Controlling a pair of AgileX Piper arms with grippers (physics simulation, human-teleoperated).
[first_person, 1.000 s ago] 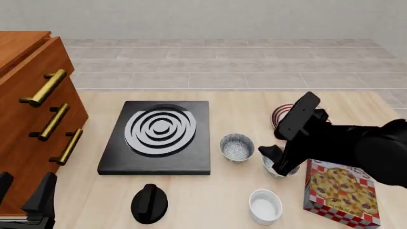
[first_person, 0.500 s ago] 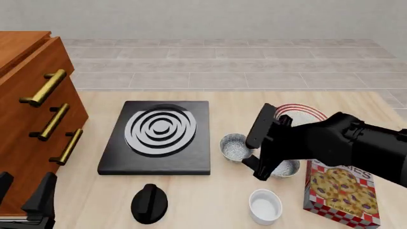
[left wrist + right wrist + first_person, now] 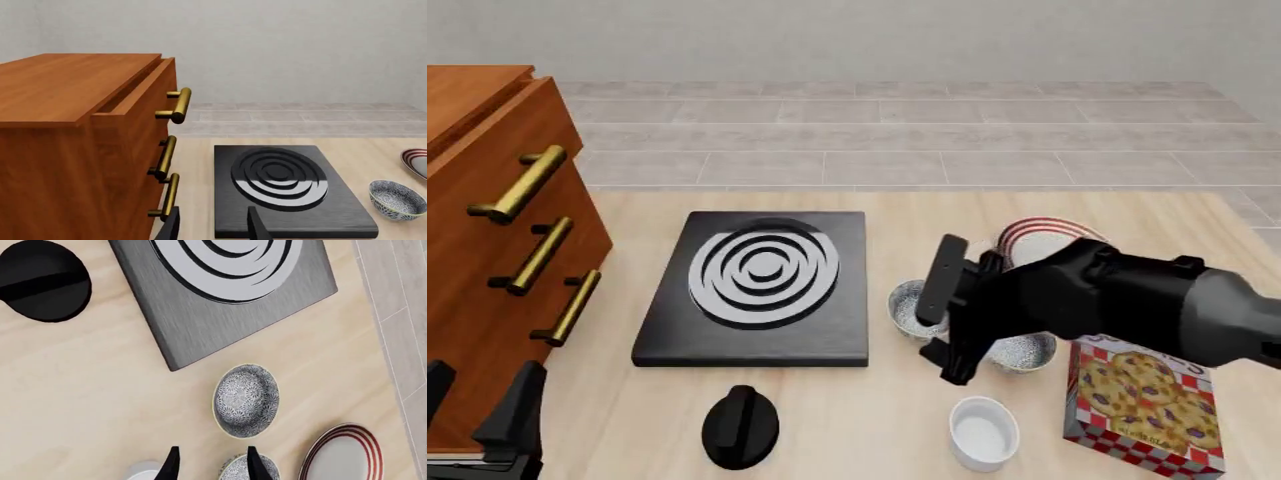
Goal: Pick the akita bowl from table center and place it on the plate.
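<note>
Landmark: black square stove with white rings (image 3: 759, 286), flat on the pale wooden table (image 3: 854, 420).

Akita bowl — small round grey bowl with a pale speckled inside (image 3: 245, 400) — sits upright on the table just beside the stove's right edge, not touching it. In the front view the right arm covers part of it. Its near-identical grey twin bowl (image 3: 1022, 352) stands further right of the stove, close to the first, partly hidden by the arm.

Round white plate with dark red concentric stripes (image 3: 343, 455) lies on the table right of the stove, behind the twin bowl; nothing on its visible part.

Right gripper (image 3: 210, 463) hovers above the table right of the stove, over the gap between the two bowls. Jaws parted a moderate width, holding nothing.

Left gripper (image 3: 213, 227) sits low near the stove's front-left corner, next to the brown wooden drawer cabinet with brass handles (image 3: 87, 145). Jaws apart, nothing between them.

Also in front of the stove: a black round knob-like lid (image 3: 739, 426). Right of that, a smooth white ramekin (image 3: 984, 432) and a red-checked box printed with cookies (image 3: 1141, 402).
</note>
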